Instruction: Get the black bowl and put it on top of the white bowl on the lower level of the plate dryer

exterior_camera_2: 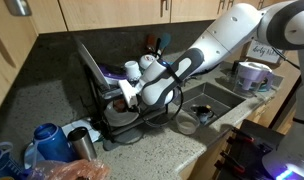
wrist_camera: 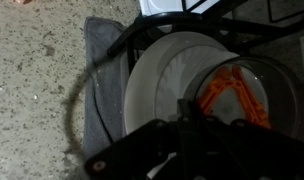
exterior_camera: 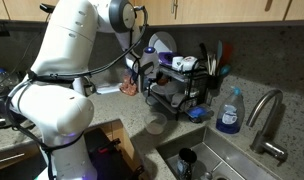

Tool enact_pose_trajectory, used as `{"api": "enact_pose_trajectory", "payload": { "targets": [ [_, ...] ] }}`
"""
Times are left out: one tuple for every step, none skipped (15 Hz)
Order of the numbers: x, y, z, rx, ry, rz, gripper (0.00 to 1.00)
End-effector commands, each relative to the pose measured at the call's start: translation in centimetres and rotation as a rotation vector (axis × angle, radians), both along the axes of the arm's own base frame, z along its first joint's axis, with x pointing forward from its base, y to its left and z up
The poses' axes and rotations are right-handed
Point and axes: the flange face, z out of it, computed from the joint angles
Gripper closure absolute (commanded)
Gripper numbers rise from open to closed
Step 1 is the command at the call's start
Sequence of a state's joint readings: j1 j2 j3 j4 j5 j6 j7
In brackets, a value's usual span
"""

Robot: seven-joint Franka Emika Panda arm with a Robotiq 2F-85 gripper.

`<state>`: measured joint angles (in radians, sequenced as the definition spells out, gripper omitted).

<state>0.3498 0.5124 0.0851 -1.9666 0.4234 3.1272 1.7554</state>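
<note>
In the wrist view a dark round bowl, the black bowl (wrist_camera: pixel 277 95), shows orange streaks inside. It hangs over the right part of the glossy white bowl (wrist_camera: pixel 147 85). My gripper (wrist_camera: pixel 185 112) is dark and close together at the black bowl's left rim, and looks shut on it. In both exterior views the gripper (exterior_camera_2: pixel 130 97) (exterior_camera: pixel 144 82) is at the lower level of the black wire plate dryer (exterior_camera_2: pixel 97 80) (exterior_camera: pixel 187 90). The bowls are hard to make out there.
A large white plate (exterior_camera: pixel 162 45) stands upright on the rack's top tier. A pale translucent bowl (exterior_camera: pixel 155 125) (exterior_camera_2: pixel 184 123) sits on the counter beside the rack. A blue soap bottle (exterior_camera: pixel 229 112), faucet (exterior_camera: pixel 267 120) and sink (exterior_camera: pixel 217 160) are nearby. A grey mat (wrist_camera: pixel 97 80) lies under the rack.
</note>
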Motion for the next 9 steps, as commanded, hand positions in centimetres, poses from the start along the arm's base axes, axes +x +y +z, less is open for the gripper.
{"api": "enact_pose_trajectory", "payload": {
  "targets": [
    [-0.1, 0.0, 0.2, 0.011, -0.030, -0.033, 0.99],
    [0.0, -0.1, 0.0, 0.015, -0.033, -0.035, 0.99],
    [0.0, -0.1, -0.2, 0.015, -0.039, -0.037, 0.99],
    [0.0, -0.1, -0.4, 0.015, -0.046, -0.039, 0.99],
    [0.0, -0.1, -0.6, 0.014, -0.056, -0.041, 0.99],
    [0.0, -0.2, -0.9, 0.014, -0.063, -0.044, 0.99],
    [-0.1, -0.2, -1.1, 0.014, -0.068, -0.047, 0.99],
    [-0.1, -0.1, -1.0, 0.016, -0.078, -0.049, 0.99],
    [-0.1, -0.1, -1.1, 0.017, -0.084, -0.050, 0.99]
  ]
}}
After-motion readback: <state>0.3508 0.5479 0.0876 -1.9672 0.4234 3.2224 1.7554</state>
